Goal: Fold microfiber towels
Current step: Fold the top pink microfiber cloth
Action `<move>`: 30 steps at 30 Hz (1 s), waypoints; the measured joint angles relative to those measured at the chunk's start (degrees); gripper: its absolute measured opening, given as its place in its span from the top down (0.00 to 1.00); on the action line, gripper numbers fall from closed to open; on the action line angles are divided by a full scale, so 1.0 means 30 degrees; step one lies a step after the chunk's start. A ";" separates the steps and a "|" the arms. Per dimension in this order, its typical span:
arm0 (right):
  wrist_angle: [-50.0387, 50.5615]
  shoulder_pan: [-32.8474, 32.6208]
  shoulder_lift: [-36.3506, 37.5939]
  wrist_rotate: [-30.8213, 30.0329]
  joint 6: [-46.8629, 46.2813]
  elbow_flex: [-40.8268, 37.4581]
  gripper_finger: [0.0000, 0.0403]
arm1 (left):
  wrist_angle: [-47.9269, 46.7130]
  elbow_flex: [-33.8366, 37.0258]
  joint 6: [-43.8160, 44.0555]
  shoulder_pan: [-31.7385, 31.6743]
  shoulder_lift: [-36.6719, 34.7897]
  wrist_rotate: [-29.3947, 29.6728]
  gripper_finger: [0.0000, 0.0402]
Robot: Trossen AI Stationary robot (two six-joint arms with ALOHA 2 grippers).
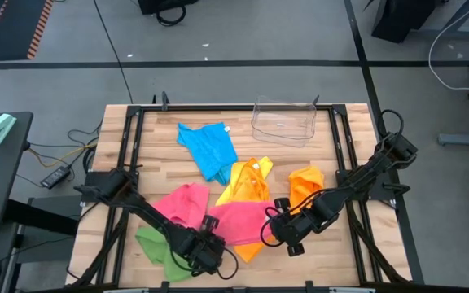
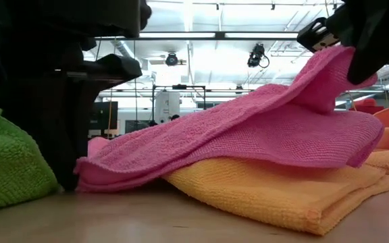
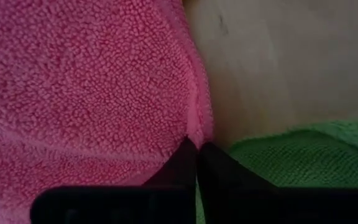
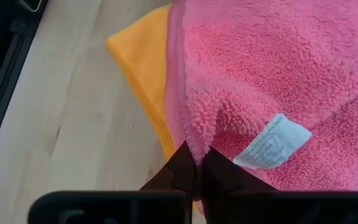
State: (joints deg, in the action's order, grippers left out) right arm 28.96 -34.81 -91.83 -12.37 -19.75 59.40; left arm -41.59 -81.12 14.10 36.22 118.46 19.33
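A pink towel [image 1: 222, 218] lies spread over a yellow-orange towel [image 2: 262, 192] near the table's front. My left gripper [image 3: 197, 149] is shut at the pink towel's near-left edge, beside a green towel [image 1: 157, 244]. My right gripper [image 4: 197, 160] is shut on the pink towel's right end, which it holds raised [image 2: 329, 67]. The towel's left end [image 2: 96, 172] stays low at the table. Blue [image 1: 210, 150], yellow [image 1: 247, 181] and orange [image 1: 306, 185] towels lie loose farther back. My left gripper pinches the pink towel's hemmed edge [image 3: 199, 127] between its two fingertips, coming steeply from above. The edge stays low, close to the table, next to the green towel [image 3: 303, 162]. My right gripper pinches a puckered bit of the pink towel's edge [image 4: 199, 134] between its fingertips, close to the white label [image 4: 272, 142], slanting down from the right. That end is lifted clear of the yellow-orange towel [image 4: 145, 68], and the cloth slopes down from it toward the left.
A clear plastic bin [image 1: 283, 120] stands at the table's back edge, just right of centre. Black frame rails [image 1: 129, 155] run along the table's left and right sides. Bare wood [image 1: 149, 163] shows at the left and behind the towels.
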 joint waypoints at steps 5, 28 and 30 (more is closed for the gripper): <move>0.0760 0.0007 0.0007 0.0350 -0.0268 0.0181 0.82 | -0.3339 -0.2217 -0.0005 -0.0085 -0.0025 0.0124 0.98; -0.2231 -0.2582 0.0029 -0.4012 -0.1344 -0.2222 0.63 | -0.6356 -0.3417 0.0104 -0.0267 -0.0112 -0.0029 0.94; -0.2115 -0.3041 0.0029 -0.4704 -0.2006 -0.2222 0.63 | -0.6553 -0.3417 0.0221 -0.0267 -0.0112 -0.0029 0.96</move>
State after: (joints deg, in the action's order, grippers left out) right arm 22.61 -43.93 -91.74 -26.48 -25.77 52.73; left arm -61.25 -91.37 14.76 35.42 118.13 19.25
